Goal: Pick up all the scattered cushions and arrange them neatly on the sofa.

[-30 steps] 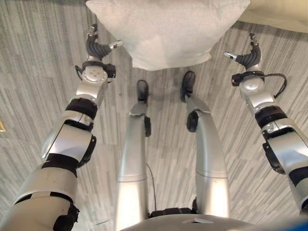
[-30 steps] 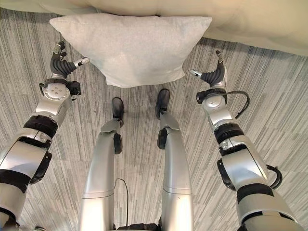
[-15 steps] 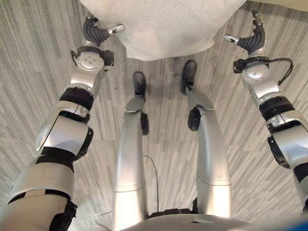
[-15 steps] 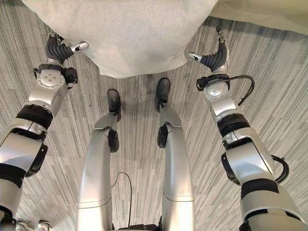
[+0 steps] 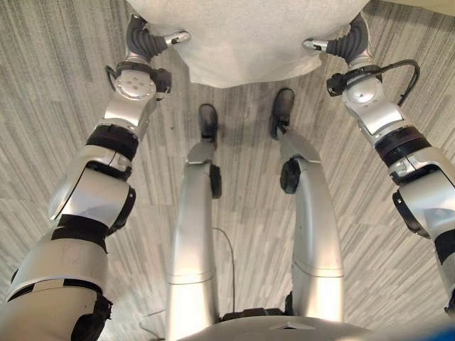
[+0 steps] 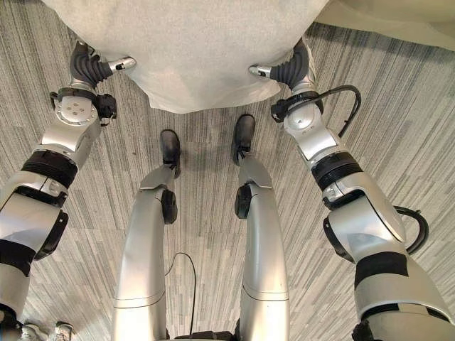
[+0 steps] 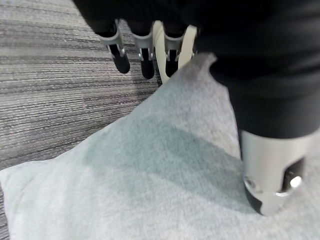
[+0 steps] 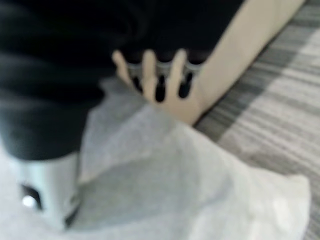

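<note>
Cushion (image 6: 192, 50) lies between left hand (image 5: 146, 42) and right hand (image 5: 341, 46), thumbs pressing its top, fingers straight alongside; uneven squeeze could let it slip free.

- Premises presented as a furnished living or lounge space, domestic or staged as such.
- Floor (image 6: 398, 121) was covered wall to edge of view in grey striped carpet, of a low-pile type.
- A pale grey fabric cushion (image 6: 192, 50) lay on that carpet.
- The cream upholstered edge of a sofa (image 6: 398, 21) ran along the far side, beside the cushion.
</note>
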